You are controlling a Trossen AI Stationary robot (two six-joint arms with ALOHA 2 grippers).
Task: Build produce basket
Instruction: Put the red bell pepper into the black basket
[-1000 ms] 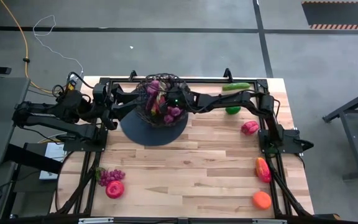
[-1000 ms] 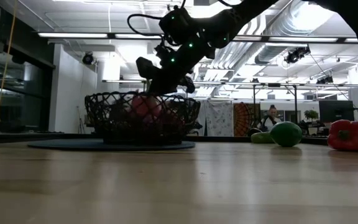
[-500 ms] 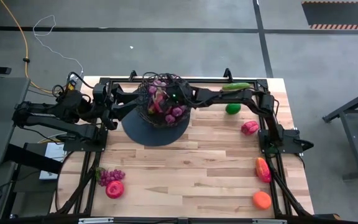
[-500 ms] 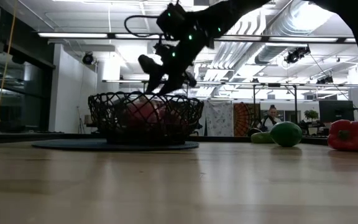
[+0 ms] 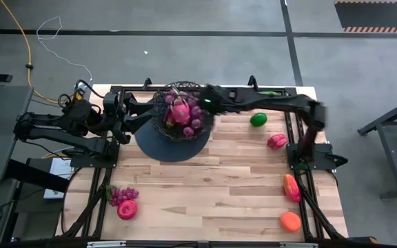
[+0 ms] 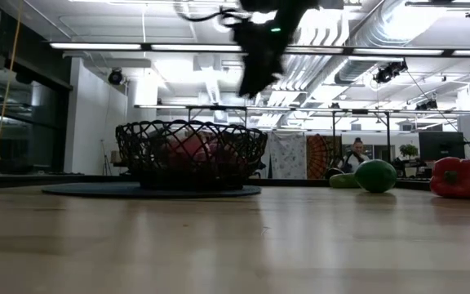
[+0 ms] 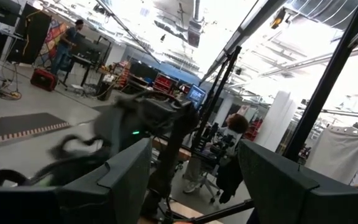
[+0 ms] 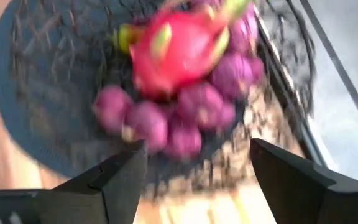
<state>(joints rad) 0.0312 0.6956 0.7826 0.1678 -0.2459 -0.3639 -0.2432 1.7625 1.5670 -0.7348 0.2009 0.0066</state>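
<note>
I am holding my right gripper above the right rim of the wire basket, fingers spread apart and gripping nothing; in the right wrist view both fingers are framing open air over the basket's contents. The basket is sitting on a flat dark round disc at the far centre of the wooden table. Inside it, a pink dragon fruit is lying on top of a bunch of purple grapes. My left gripper is waiting just beside the basket's left side, fingers parted and empty. Outside the basket, a green round fruit, a red bell pepper, an orange and another grape bunch are resting on the table.
</note>
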